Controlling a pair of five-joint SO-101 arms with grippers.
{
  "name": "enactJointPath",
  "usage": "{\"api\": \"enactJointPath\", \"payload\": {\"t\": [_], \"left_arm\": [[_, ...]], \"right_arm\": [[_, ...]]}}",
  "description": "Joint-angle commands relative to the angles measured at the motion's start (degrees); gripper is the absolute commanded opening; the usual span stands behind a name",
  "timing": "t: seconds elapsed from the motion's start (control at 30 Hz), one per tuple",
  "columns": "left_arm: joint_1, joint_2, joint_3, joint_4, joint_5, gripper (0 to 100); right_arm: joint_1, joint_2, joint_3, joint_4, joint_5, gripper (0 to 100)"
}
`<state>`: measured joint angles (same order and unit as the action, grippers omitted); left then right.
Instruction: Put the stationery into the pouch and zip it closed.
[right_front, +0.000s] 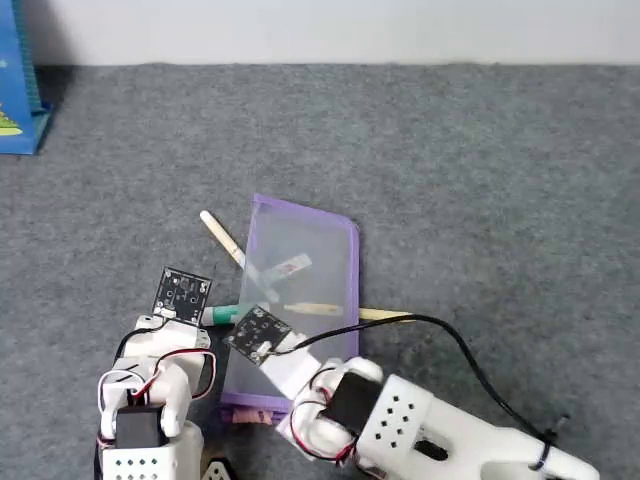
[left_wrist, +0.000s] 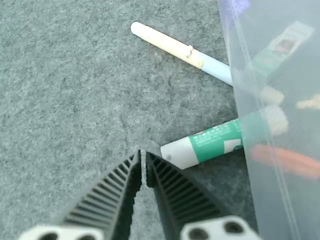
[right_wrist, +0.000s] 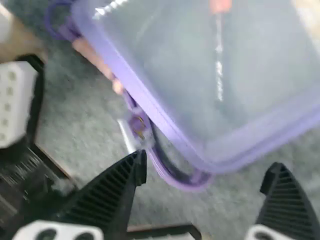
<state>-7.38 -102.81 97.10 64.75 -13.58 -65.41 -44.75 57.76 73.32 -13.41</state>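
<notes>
Pouch (right_front: 300, 250) lay flat, translucent. Right gripper (right_wrist: 207, 167) spread wide at pouch's near end, by zipper pull (right_wrist: 136, 126). Left gripper (left_wrist: 143, 156) pinched closed, empty, beside pouch. Green glue stick and pen (left_wrist: 175, 46) poked past pouch's edge; zipping now risked leaving them outside.

Robotics lab bench or desk rig, exact room unclear. Grey felt mat (right_front: 480, 150) over the tabletop, plain white wall (right_front: 350, 30) behind. White left arm (right_front: 150, 410) and right arm (right_front: 420, 425) with exposed wires, black cable (right_front: 466, 352) trailing. Blue box (right_front: 15, 90) at far corner. Purple see-through pouch (right_front: 310, 250) lies on the mat.
</notes>
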Motion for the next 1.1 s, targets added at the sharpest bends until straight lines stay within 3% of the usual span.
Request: {"api": "enactJointPath", "payload": {"t": [0.0, 0.27, 0.5, 0.73, 0.9, 1.07], "left_arm": [[-0.1, 0.4, -0.6, -1.2, -0.4, 2], [-0.1, 0.4, -0.6, -1.2, -0.4, 2], [-0.1, 0.4, -0.6, -1.2, -0.4, 2], [-0.1, 0.4, -0.6, -1.2, -0.4, 2], [-0.1, 0.4, -0.6, -1.2, -0.4, 2], [-0.1, 0.4, -0.6, -1.2, -0.4, 2]], "right_arm": [[-1.7, 3.0, -0.4, -6.3, -0.9, 37.4], [0.7, 8.5, 5.5, -19.3, -0.5, 37.4], [16.0, 8.4, 5.2, -22.7, 5.5, 37.4], [31.6, 8.5, 5.2, -39.1, 13.1, 37.4], [33.5, 5.9, 5.3, -34.4, 15.0, 37.4], [26.9, -4.1, 5.2, -22.6, 12.0, 37.3]]}}
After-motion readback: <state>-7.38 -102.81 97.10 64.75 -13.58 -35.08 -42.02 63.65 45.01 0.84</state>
